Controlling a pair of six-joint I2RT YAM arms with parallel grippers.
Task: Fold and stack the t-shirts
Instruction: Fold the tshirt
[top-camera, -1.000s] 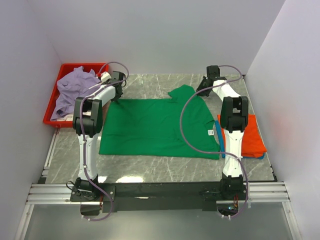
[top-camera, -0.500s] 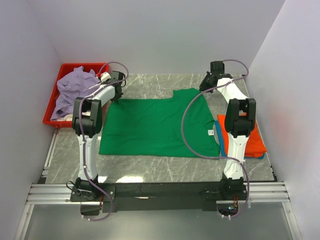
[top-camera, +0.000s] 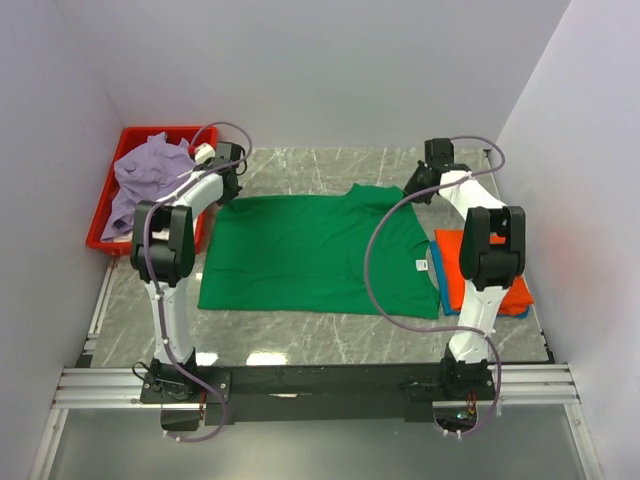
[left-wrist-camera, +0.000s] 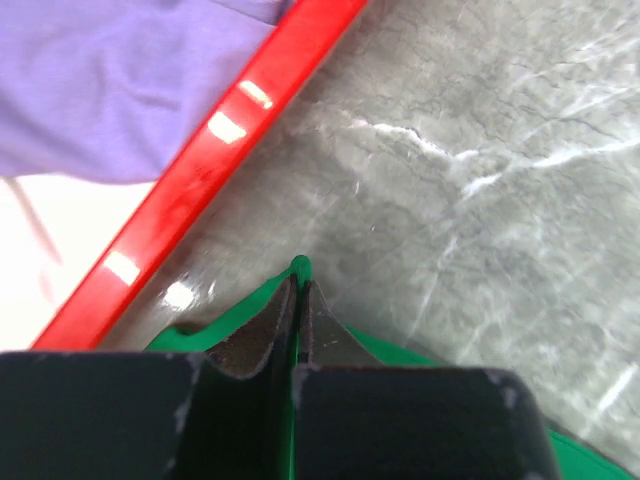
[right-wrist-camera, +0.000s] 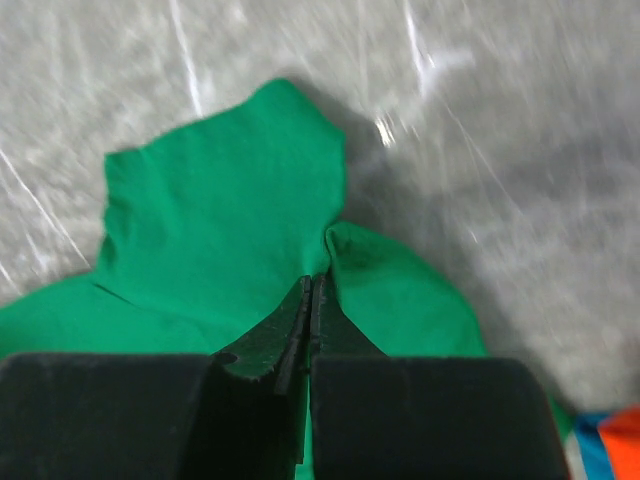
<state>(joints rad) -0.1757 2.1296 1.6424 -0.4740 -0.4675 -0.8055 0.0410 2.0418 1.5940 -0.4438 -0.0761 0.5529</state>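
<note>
The bright green t-shirt (top-camera: 310, 255) lies spread on the marble table. My left gripper (top-camera: 228, 190) is shut on its far left corner, seen in the left wrist view (left-wrist-camera: 299, 267) next to the red tray's rim. My right gripper (top-camera: 418, 192) is shut on the shirt's far right part; the cloth (right-wrist-camera: 230, 220) puckers at the fingertips. A lavender t-shirt (top-camera: 150, 175) lies heaped in the red tray (top-camera: 100, 225). An orange t-shirt (top-camera: 495, 270) lies folded over a blue one (top-camera: 440, 285) at the right.
The red tray stands at the far left against the white wall. White walls close in the table on three sides. A metal rail (top-camera: 300, 385) with both arm bases runs along the near edge.
My right gripper has moved up and slightly right, lifting the green shirt's far edge off the table. My left gripper has shifted slightly towards the tray, still holding its corner.
</note>
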